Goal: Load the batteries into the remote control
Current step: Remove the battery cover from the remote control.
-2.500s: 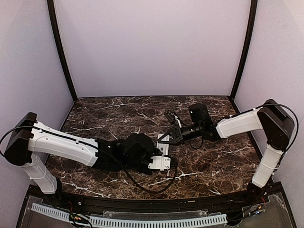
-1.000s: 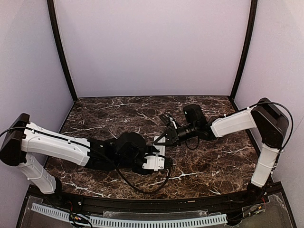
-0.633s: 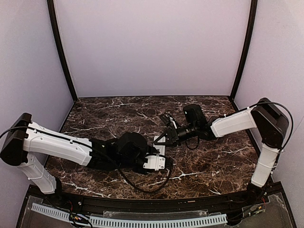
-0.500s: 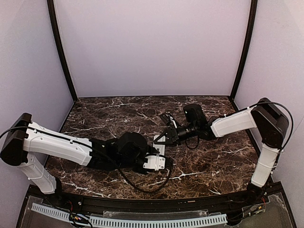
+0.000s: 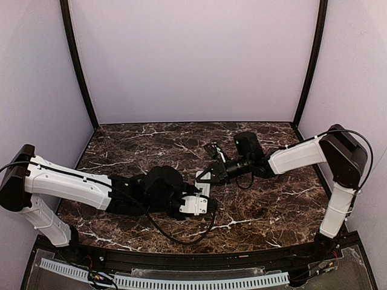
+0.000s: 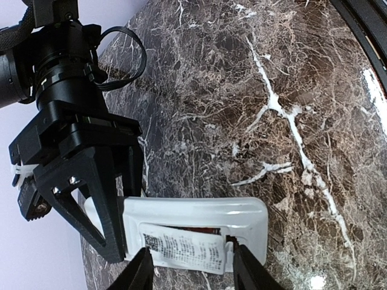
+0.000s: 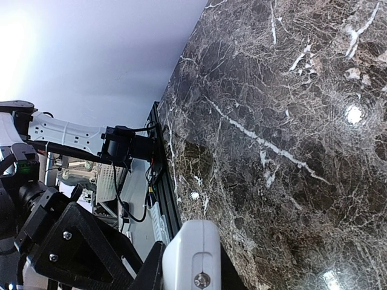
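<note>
The white remote control (image 6: 199, 214) is held back-up above the marble, a dark reddish recess showing along its middle. My right gripper (image 6: 124, 211) is shut on its far end; in the right wrist view the remote (image 7: 193, 254) sits between that gripper's (image 7: 192, 275) dark fingers. A smaller white cover piece (image 6: 184, 251) with printed text lies askew over the recess. My left gripper (image 6: 193, 272) straddles this piece, one finger against each end. From above, the remote (image 5: 204, 183) is at table centre with the left gripper (image 5: 202, 192) and right gripper (image 5: 204, 175) meeting over it. No batteries are in view.
The dark marble table (image 5: 266, 205) is walled by pale panels on three sides. A black rail (image 7: 166, 181) and cables run along the near table edge. Both arms stretch inward low over the table, the left arm's black forearm (image 5: 139, 193) close to the surface.
The left gripper's jaws have widened slightly at the cover piece, and the left arm has shifted slightly left. The right gripper has held still on the remote over the last second.
</note>
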Robot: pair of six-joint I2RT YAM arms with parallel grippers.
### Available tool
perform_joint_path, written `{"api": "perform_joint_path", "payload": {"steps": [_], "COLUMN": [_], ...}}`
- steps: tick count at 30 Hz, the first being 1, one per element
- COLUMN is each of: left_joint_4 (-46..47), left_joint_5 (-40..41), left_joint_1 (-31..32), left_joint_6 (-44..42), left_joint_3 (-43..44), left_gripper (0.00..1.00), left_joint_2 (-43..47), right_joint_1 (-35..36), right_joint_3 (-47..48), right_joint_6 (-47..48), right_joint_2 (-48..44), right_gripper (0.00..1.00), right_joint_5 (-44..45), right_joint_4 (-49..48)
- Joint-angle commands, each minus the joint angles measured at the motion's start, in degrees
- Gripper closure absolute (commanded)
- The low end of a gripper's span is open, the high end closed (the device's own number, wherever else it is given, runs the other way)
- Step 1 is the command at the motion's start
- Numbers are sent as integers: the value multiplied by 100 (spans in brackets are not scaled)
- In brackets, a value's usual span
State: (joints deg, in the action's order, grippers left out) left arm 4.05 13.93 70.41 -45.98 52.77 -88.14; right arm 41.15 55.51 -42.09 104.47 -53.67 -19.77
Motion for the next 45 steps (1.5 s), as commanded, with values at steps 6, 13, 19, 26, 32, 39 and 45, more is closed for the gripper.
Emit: {"api": "perform_joint_path", "payload": {"steps": [6,13,19,26,32,39,45], "left_joint_4": [-135,-138,-67,-123,-1,202,275], "left_joint_5": [258,228,78,39,162,168,320], "left_joint_1": [-347,-557,-629,-675,-678,-665,-615], "left_joint_6": [108,164,337,470,461,387,350], "left_joint_3": [-283,-351,-329,-198,-173,-224,-227], "left_gripper": [54,54,54,56,64,63,67], "left_joint_2": [146,46,-79,-305,-302,-166,-143], "right_joint_1": [-44,-87,-140,-177,-177,-177,-177], "right_joint_3": [501,789,709,611,590,502,494], "right_joint_6": [-48,-288,-662,-986,-999,-1012,-1024], "right_joint_2": [446,816,1032,1093,1152,1203,1240], "right_gripper": [100,100,100,100,100,100,100], "right_joint_5": [-164,-322,-440,-537,-514,-487,-444], "right_joint_4": [-144,-422,-977,-1388,-1388,-1398,-1369]}}
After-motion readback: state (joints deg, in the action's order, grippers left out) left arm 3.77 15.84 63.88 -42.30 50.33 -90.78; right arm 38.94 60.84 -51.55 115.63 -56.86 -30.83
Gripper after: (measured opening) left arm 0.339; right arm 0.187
